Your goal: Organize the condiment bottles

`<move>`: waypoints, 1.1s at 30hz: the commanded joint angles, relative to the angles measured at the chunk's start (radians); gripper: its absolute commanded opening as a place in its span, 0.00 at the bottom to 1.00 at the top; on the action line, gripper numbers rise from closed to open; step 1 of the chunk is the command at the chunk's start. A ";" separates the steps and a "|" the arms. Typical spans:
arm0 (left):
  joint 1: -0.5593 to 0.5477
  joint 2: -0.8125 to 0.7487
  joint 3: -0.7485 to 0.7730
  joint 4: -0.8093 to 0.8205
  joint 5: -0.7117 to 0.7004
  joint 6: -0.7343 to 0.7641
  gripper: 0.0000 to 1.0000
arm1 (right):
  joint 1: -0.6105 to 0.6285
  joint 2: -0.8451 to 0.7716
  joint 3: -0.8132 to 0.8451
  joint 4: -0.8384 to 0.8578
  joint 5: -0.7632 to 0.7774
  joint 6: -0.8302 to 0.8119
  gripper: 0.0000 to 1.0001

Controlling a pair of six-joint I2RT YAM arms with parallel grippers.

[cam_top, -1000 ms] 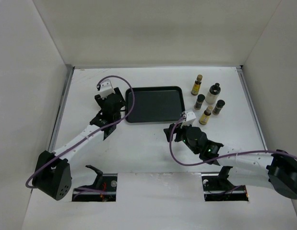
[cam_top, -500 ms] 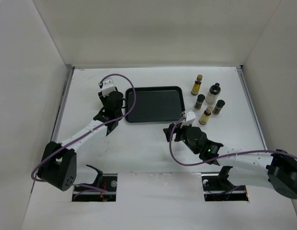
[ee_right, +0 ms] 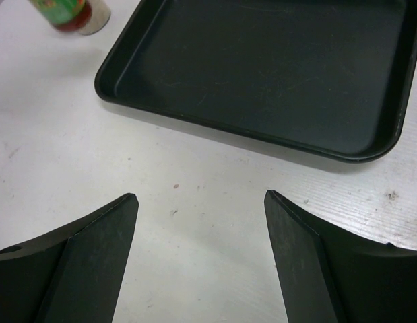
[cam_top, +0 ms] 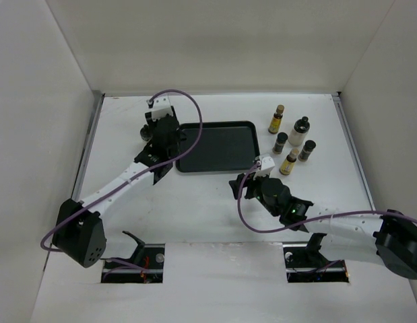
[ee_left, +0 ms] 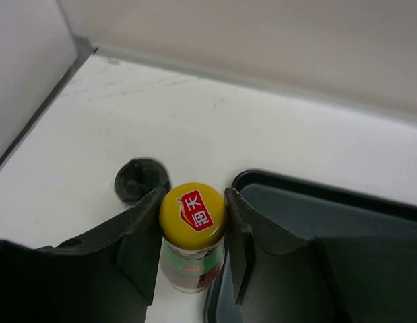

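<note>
Left gripper [ee_left: 194, 198]: you have it closed on the yellow-capped bottle [ee_left: 193, 212], with one finger pressed to each side just under the cap.
Held bottle: it is upright, with a green band below the yellow cap. Its base is clear of the table [ee_left: 215, 128].
Bottle against tray: it is outside the black tray [ee_left: 329, 192], just beside the left rim, and your right-hand finger is over that rim.
Dark-capped jar [ee_left: 142, 180]: it stands on the table just beyond your left-hand finger, apart from the held bottle.
Right gripper [ee_right: 200, 198]: your jaws are spread wide with nothing between them, over bare table just short of the tray's near rim.
Remaining bottles [cam_top: 292, 140]: five stand in a loose cluster to the right of the tray, well apart from your left gripper. The yellow-labelled bottle [cam_top: 288, 162] is nearest your right wrist.
</note>
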 commanded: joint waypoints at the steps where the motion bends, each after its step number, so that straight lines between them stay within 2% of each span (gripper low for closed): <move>1: -0.026 0.000 0.139 0.213 -0.024 0.071 0.18 | 0.001 -0.023 0.031 0.062 -0.007 -0.004 0.83; 15: 0.003 0.336 0.355 0.299 0.134 0.054 0.19 | -0.020 -0.042 0.012 0.069 -0.008 0.001 0.89; 24: 0.018 0.448 0.386 0.313 0.158 0.042 0.20 | -0.031 -0.032 0.012 0.068 -0.007 0.001 0.91; 30: 0.018 0.480 0.309 0.399 0.160 0.017 0.29 | -0.031 -0.037 0.011 0.069 -0.007 0.002 0.92; 33: 0.015 0.483 0.286 0.430 0.148 0.017 0.42 | -0.031 -0.031 0.011 0.069 -0.008 0.002 0.92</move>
